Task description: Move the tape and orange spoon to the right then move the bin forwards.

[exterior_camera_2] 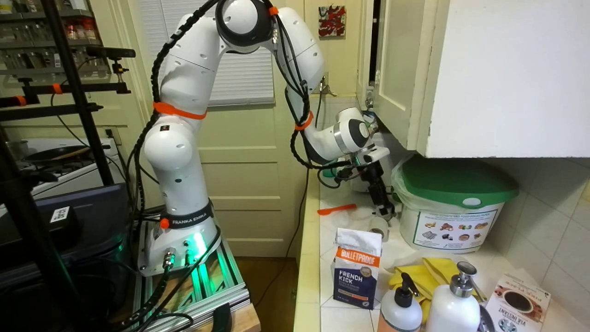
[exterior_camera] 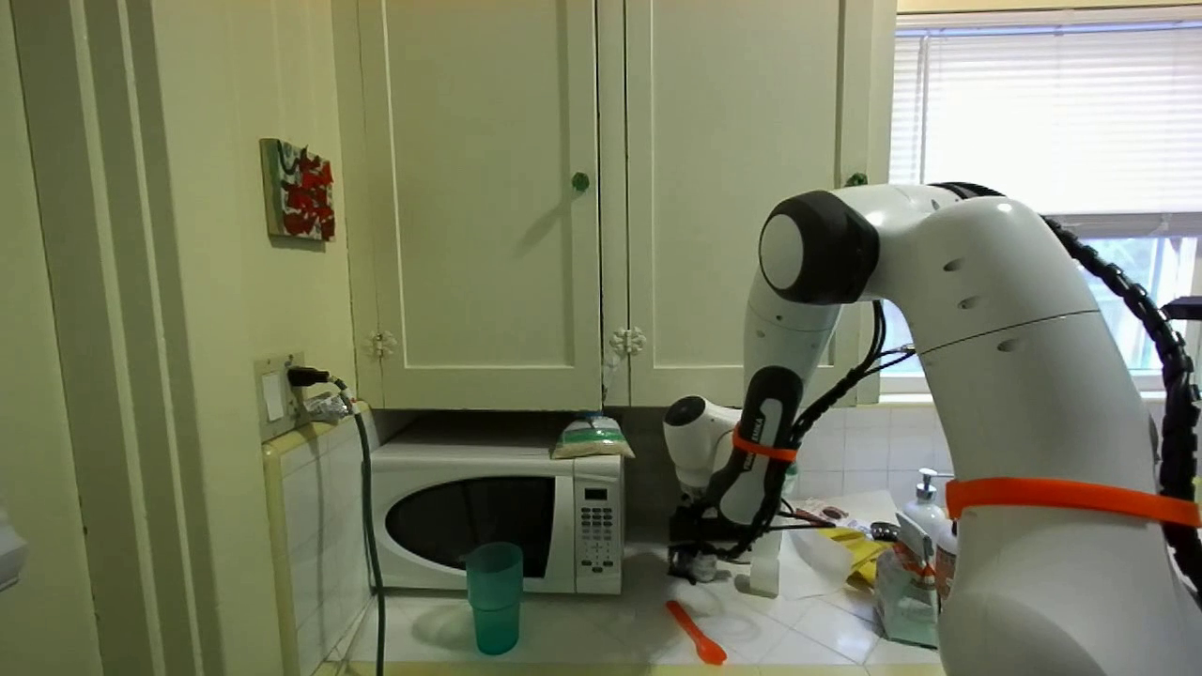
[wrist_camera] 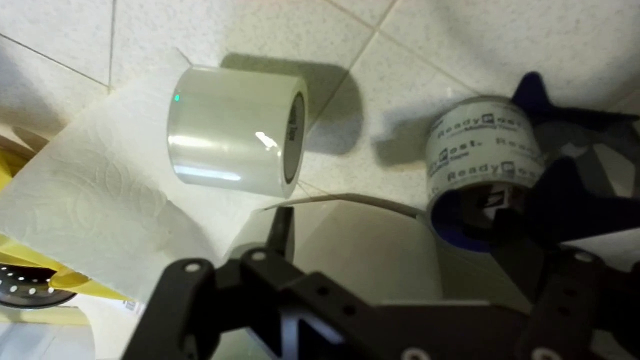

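An orange spoon lies on the counter in both exterior views (exterior_camera: 695,632) (exterior_camera_2: 336,210); it is out of the wrist view. A clear tape roll (wrist_camera: 230,132) lies on the tiles in the wrist view and also shows in an exterior view (exterior_camera_2: 378,228). A ReadyPost tape roll (wrist_camera: 482,140) with a dark blue dispenser stands by the right finger, which overlaps its opening; I cannot tell whether they touch. My gripper (wrist_camera: 395,212) is low over the counter with fingers wide apart. The green-lidded bin (exterior_camera_2: 447,221) stands beside the gripper (exterior_camera_2: 386,214), against the wall.
A teal cup (exterior_camera: 495,601) stands before the microwave (exterior_camera: 498,526). A coffee bag (exterior_camera_2: 357,267), soap bottles (exterior_camera_2: 454,299) and a yellow cloth (exterior_camera_2: 431,274) stand or lie along the counter. A paper towel (wrist_camera: 95,200) lies near the clear roll. Cabinets (exterior_camera: 488,188) hang above.
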`<action>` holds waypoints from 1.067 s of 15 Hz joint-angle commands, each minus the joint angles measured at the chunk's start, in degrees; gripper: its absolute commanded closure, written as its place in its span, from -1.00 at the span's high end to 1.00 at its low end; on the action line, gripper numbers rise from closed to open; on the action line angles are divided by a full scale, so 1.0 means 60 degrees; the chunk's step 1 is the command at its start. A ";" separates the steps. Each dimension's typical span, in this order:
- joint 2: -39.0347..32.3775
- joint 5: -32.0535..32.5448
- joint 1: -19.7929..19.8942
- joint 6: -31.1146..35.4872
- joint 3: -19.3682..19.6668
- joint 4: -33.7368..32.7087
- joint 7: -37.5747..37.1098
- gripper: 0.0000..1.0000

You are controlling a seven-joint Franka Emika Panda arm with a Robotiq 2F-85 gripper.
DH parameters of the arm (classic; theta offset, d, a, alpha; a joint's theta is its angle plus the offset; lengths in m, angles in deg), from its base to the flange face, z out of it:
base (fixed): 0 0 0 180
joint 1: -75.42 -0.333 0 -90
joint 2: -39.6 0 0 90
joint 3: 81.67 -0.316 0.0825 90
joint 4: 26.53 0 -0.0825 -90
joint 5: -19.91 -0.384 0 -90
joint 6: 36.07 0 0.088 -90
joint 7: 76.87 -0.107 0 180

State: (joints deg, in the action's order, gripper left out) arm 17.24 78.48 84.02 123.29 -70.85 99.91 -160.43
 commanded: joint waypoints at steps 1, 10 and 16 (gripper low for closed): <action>-0.0283 0.0261 -0.0121 0.0116 0.0098 -0.0194 -0.0321 0.48; -0.0356 -0.0258 0.0219 0.0424 -0.0299 0.0189 0.0646 -0.92; 0.0310 0.0096 0.0305 0.0697 -0.0251 0.1113 0.1380 -0.91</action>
State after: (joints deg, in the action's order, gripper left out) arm 16.53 78.09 84.83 125.58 -72.19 101.91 -154.70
